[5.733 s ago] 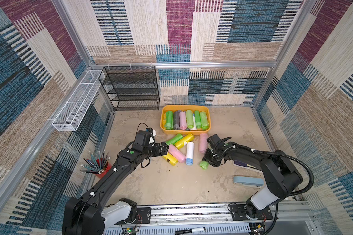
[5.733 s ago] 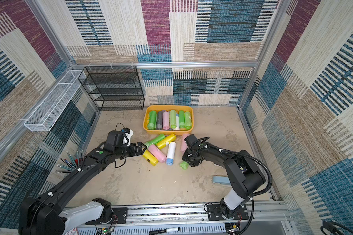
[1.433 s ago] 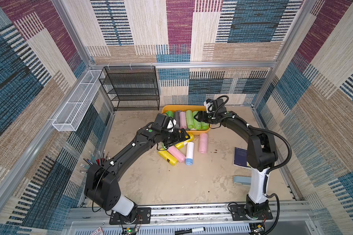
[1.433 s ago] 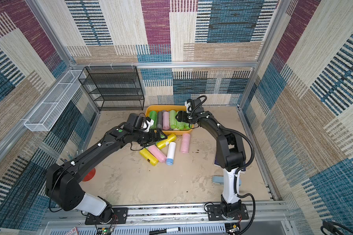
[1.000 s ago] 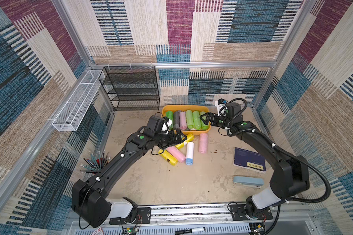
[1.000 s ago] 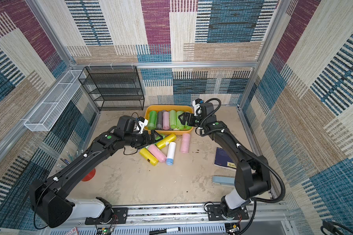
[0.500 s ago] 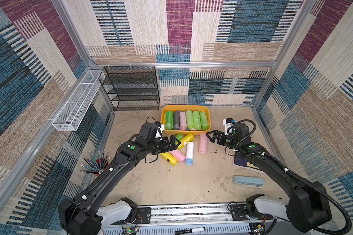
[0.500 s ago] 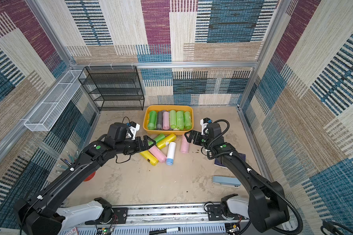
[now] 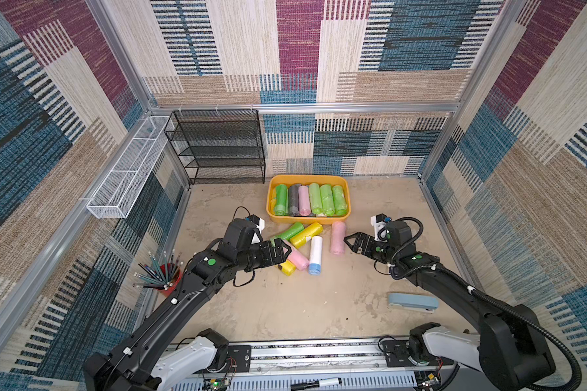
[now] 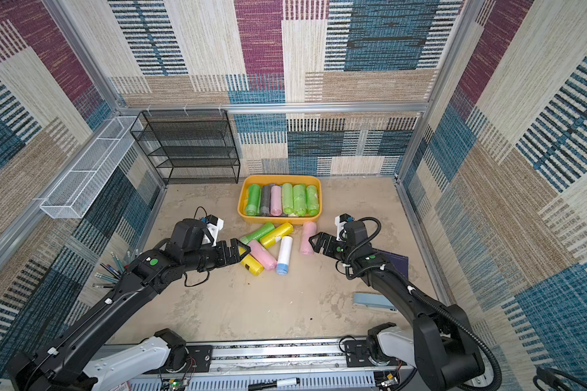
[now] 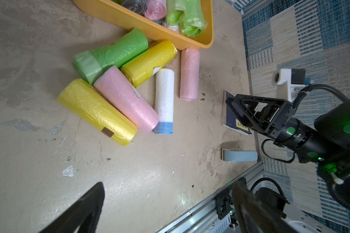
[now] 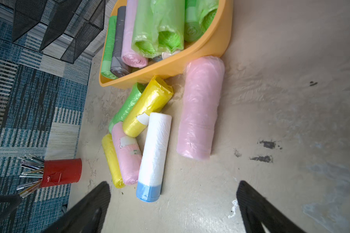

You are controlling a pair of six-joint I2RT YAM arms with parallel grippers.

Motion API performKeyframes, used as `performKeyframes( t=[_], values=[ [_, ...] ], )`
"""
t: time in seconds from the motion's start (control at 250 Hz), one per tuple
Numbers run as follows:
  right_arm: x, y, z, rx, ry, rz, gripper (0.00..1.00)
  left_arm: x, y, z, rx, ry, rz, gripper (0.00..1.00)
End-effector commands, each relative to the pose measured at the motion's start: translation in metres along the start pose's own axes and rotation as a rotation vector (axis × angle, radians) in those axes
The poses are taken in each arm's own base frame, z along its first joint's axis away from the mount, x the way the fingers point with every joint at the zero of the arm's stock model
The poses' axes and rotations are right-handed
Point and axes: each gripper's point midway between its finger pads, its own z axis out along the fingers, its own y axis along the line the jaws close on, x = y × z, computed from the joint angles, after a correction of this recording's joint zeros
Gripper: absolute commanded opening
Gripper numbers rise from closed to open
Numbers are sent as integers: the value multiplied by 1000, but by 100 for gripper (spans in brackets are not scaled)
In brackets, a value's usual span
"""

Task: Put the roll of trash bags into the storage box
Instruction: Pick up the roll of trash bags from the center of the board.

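**Nothing gripped**

The left fingers (image 9: 278, 253) and right fingers (image 9: 354, 241) are held spread, empty, flanking six loose rolls (image 9: 315, 254) laid on the desk (image 9: 285, 304) just before the box (image 9: 307, 178). A book (image 11: 230, 119) beneath the right arm (image 11: 305, 139) is shown plainly by the left wrist view and partly by the top right view.

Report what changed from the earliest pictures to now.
The small green roll once beside the right gripper is gone from the table: that gripper carried it to the storage box, released it and drew back, jaws open. The left gripper reached toward the box and returned, open and empty. The six loose rolls, the stapler and the pencil cup stayed put.
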Motion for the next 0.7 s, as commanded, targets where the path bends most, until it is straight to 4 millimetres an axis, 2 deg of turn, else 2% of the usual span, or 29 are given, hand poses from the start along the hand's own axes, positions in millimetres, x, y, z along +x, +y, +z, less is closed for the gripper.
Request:
performKeyframes(
  t=[0.0, 0.2, 0.36, 0.496, 0.7],
  values=[
    [-1, 6, 3, -40, -12, 0, 99, 0, 7, 2, -27, -4, 20, 98],
    [8, 1, 15, -50, 42, 10, 100, 0, 13, 5, -48, -20, 9, 98],
    [5, 2, 24, -48, 62, -4, 99, -2, 13, 10, -13, -56, -19, 98],
    [0, 2, 31, -46, 66, -10, 97, 3, 20, 16, -29, -51, -31, 98],
    [2, -3, 45, -41, 95, 0, 82, 4, 22, 25, -29, -36, -37, 98]
  ],
)
